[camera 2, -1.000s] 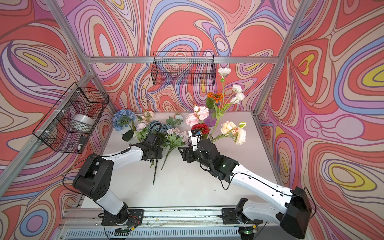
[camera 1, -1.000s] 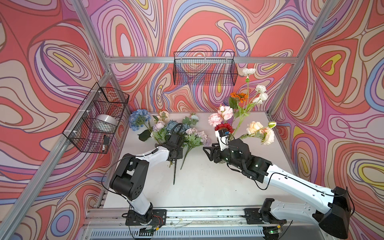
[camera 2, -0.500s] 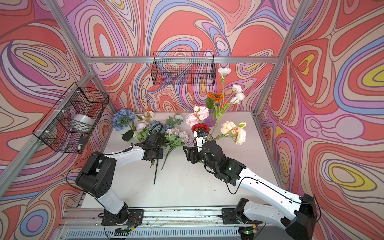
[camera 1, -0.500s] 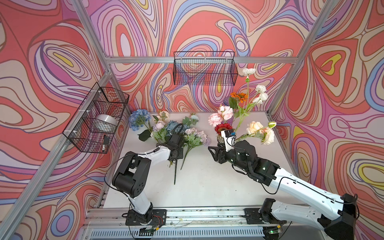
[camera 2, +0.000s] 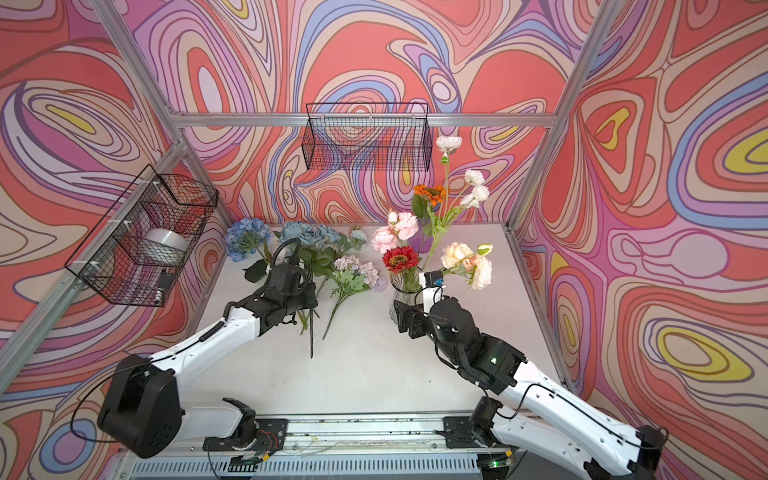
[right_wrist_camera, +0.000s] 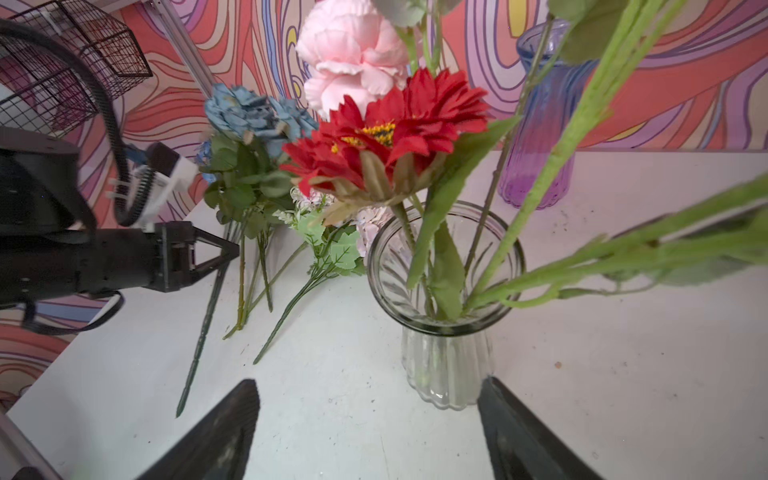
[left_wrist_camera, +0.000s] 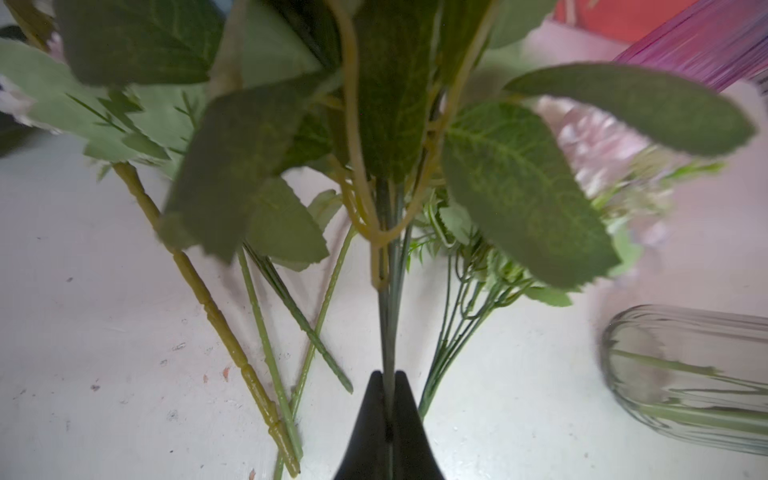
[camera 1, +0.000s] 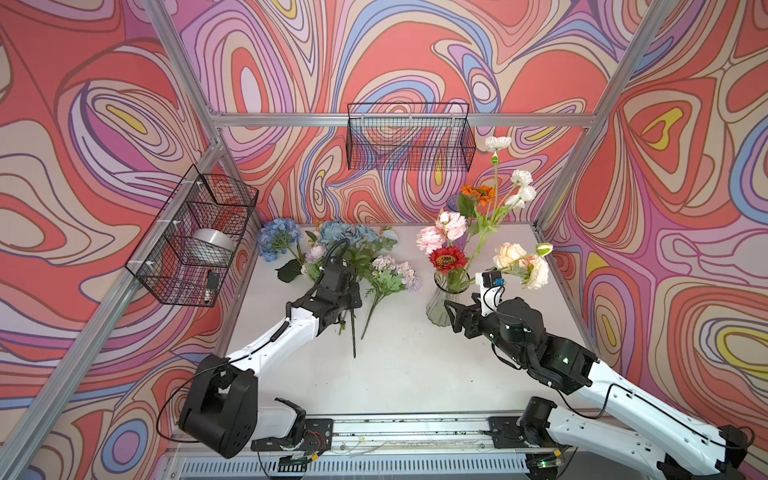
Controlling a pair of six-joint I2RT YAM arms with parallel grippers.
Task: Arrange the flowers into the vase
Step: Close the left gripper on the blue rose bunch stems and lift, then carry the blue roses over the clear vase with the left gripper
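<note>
Notes from the white table (camera 1: 415, 374), patterned walls on three sides.

The left arm (camera 1: 270, 336) reaches to the loose flowers (camera 1: 353, 257) lying at the far left. The left jaws are clenched on one dark green stem (left_wrist_camera: 388, 311), and the wrist view shows both tips pinched together with the stem between them. That stem runs up into a leafy spray with dusty-blue blooms (right_wrist_camera: 249, 112). Its cut end points toward the near edge. A blue hydrangea head (camera 1: 278, 239) lies left of it and a lilac spray (camera 1: 395, 270) lies right of it. Several thinner pale stems (left_wrist_camera: 266, 353) cross under the leaves.

A glass vase (camera 1: 440, 307), clear and ribbed, stands upright right of centre. It holds a red bloom (camera 1: 448, 258), pink blooms (camera 1: 440, 232), peach blooms (camera 1: 517, 257) leaning out to the right and tall white blooms (camera 1: 521, 189). An orange bloom (camera 1: 478, 193) rises among them, its stem hidden by leaves. A purple vase (right_wrist_camera: 540, 145) stands upright farther back.

The right arm (camera 1: 561, 361) comes in from the near right. The right jaws are spread wide and grasp nothing, just on the near side of the glass vase. In the wrist view the vase stands beyond the gap, touching neither tip.

There are two wire baskets. The left wall basket (camera 1: 191, 241) holds a silver roll (camera 1: 212, 243). The other is the back wall basket (camera 1: 409, 137).
</note>
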